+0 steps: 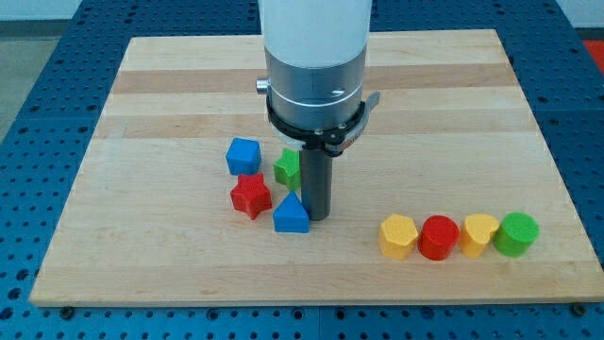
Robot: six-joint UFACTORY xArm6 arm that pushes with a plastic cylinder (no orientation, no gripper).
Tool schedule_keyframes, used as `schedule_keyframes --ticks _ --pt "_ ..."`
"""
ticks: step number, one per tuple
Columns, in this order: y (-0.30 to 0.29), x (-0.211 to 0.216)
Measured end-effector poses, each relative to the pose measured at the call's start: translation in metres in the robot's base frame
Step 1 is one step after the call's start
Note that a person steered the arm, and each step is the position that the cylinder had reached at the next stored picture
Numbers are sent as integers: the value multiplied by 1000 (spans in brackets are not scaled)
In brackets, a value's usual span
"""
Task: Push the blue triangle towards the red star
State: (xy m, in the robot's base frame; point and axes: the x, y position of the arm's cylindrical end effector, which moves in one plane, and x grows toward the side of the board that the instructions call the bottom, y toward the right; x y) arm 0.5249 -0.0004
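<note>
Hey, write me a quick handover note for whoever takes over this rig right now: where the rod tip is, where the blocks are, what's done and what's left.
My tip is down on the wooden board, right against the right side of the blue triangle block.
The red star block sits just to the view's left of the triangle; from this view they look nearly touching, but I cannot tell whether they are in contact.
Above them are a blue cube-like block and a green block, partly hidden by the rod.
Done: triangle brought close to the star.
Left: at most a short nudge toward the view's left.
</note>
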Motion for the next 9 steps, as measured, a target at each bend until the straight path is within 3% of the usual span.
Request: schedule_keyframes --ticks 5,9 --pt "40 5" --pt "42 71"
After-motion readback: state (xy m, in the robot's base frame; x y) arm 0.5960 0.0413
